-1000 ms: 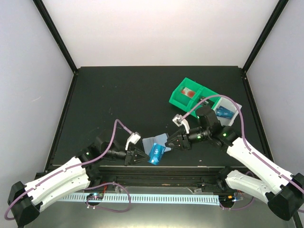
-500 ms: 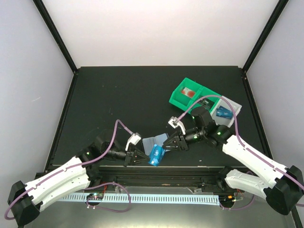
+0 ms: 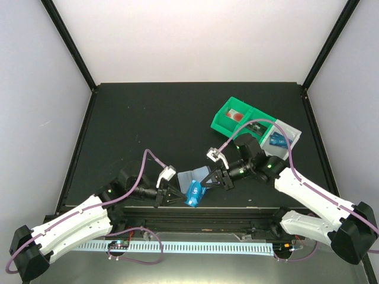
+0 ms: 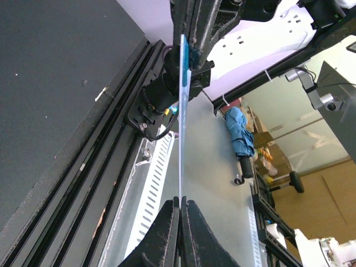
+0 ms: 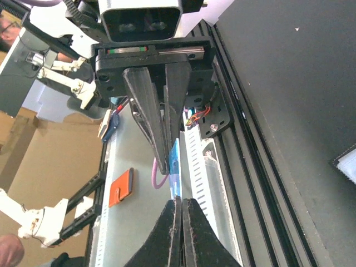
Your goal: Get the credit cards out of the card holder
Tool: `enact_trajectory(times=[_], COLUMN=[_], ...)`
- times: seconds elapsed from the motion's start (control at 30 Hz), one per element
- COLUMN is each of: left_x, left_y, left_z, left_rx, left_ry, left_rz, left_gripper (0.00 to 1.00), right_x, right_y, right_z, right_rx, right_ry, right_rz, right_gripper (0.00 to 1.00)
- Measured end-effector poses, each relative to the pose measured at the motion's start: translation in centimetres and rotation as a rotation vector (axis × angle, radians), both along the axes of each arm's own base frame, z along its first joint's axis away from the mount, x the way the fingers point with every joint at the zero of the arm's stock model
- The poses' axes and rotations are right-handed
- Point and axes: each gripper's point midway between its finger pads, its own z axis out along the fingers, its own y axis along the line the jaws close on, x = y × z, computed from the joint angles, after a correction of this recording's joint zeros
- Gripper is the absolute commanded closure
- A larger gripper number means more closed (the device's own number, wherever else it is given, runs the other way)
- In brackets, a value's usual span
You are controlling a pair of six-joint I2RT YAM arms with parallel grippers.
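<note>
Edgewise, the left gripper [image 4: 181, 203] is clamped on the bright-blue credit card. The right gripper [image 5: 181, 203] is pinched onto the bright-blue credit card [image 5: 176, 164] at its far end. The card is held between the two arms at the near edge of the black table [image 3: 148, 130], well apart from the compartment tray [image 3: 228, 121].

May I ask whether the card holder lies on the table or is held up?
On the table: the card holder lies on the black table, not held in either claw.
</note>
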Motion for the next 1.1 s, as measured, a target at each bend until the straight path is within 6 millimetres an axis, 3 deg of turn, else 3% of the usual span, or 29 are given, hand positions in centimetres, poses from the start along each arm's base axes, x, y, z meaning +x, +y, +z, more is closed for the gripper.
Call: enact_trajectory(times=[0.2, 0.3, 0.43, 0.57, 0.63, 0.87, 1.0, 1.1], left_x=[0.0, 0.0, 0.5, 1.5, 2.1, 4.5, 5.9, 6.8], left_y=[0.0, 0.1, 0.1, 0.5, 0.8, 2.3, 3.1, 3.7], left_z=[0.0, -0.1, -0.1, 0.3, 0.6, 1.0, 0.6, -0.1], left_rx=[0.0, 0.004, 0.023, 0.044, 0.053, 0.1, 0.142, 0.18], left_ry=[0.0, 0.0, -0.013, -0.036, -0.05, -0.093, -0.103, -0.107], left_rz=[-0.001, 0.0, 0.035, 0.105, 0.153, 0.34, 0.433, 0.495], left_gripper=[0.98, 0.74, 0.33, 0.17, 0.02, 0.01, 0.01, 0.01], right_x=[-0.2, -0.3, -0.2, 0.7, 1.6, 6.4, 10.1, 13.2], right_y=[0.0, 0.0, 0.1, 0.4, 0.5, -0.9, -3.4, -6.4], right_z=[0.1, 0.1, 0.3, 0.3, 0.3, 0.2, 0.3, -0.3], right_rx=[0.014, 0.02, 0.041, 0.048, 0.044, 0.033, 0.035, 0.015], right_ry=[0.002, 0.006, 0.018, 0.029, 0.029, 0.025, 0.015, 0.016], right_rz=[0.012, 0.013, -0.002, -0.057, -0.106, -0.34, -0.516, -0.676], right_gripper=[0.99, 0.99, 0.99, 0.99, 0.99, 0.99, 0.99, 0.99])
